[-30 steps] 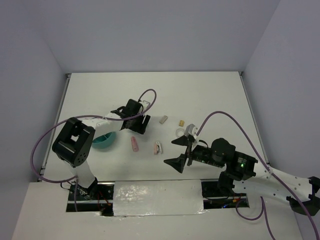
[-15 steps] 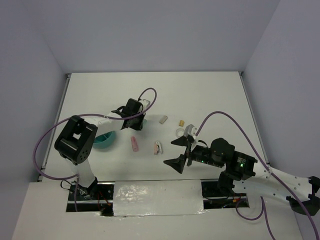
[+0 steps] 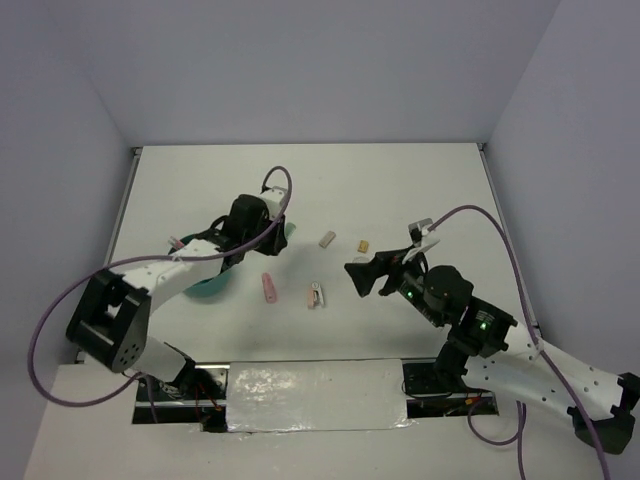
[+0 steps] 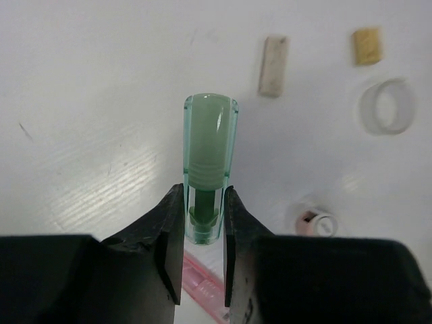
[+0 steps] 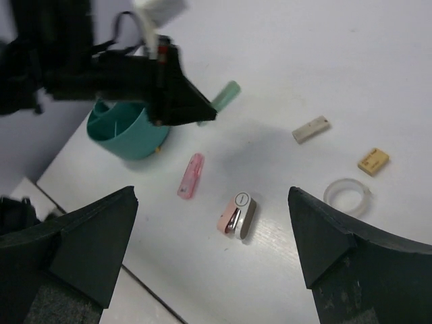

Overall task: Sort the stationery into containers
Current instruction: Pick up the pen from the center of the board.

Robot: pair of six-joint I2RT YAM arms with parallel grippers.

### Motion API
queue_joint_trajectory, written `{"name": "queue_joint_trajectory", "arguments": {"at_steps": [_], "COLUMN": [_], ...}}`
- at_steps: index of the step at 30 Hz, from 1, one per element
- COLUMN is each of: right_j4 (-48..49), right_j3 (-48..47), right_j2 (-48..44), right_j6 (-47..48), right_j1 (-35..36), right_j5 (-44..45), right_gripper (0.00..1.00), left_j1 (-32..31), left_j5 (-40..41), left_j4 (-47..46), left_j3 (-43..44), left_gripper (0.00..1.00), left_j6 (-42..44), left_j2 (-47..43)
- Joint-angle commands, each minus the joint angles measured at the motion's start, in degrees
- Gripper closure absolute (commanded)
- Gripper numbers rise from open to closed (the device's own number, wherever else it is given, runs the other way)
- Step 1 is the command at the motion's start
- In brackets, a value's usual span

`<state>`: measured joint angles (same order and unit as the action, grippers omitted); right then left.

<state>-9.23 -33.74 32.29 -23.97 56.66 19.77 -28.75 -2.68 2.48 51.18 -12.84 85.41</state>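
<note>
One end of the mint-green tube [image 4: 210, 155] sits pinched in the left gripper [image 4: 202, 223], its long axis pointing straight ahead, away from the wrist; the right gripper [image 5: 210, 202] gapes wide.

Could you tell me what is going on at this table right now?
The left claw is shut on the mint-green tube and holds it close to the teal organizer. The right claw hangs open over the table with nothing in it. The pink stick, pink-white clip, grey block, tan nub and clear tape ring lie unsorted on the table.
</note>
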Motion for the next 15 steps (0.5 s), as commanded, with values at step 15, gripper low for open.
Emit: {"name": "queue_joint_trajectory", "arguments": {"at_steps": [15], "right_j4": [13.9], "right_j3": [-15.6], "right_j2": [25.4], "right_j6": [-15.6], "right_j1": [-5.5], "right_j5": [-12.4], "right_gripper": [0.12], "left_j1": [-10.4], "left_j5": [-5.8], "left_j4": [-12.2], "left_j3": [-11.7], "left_gripper": [1.00], "left_j6": [-0.9], "left_j2": [-28.9]}}
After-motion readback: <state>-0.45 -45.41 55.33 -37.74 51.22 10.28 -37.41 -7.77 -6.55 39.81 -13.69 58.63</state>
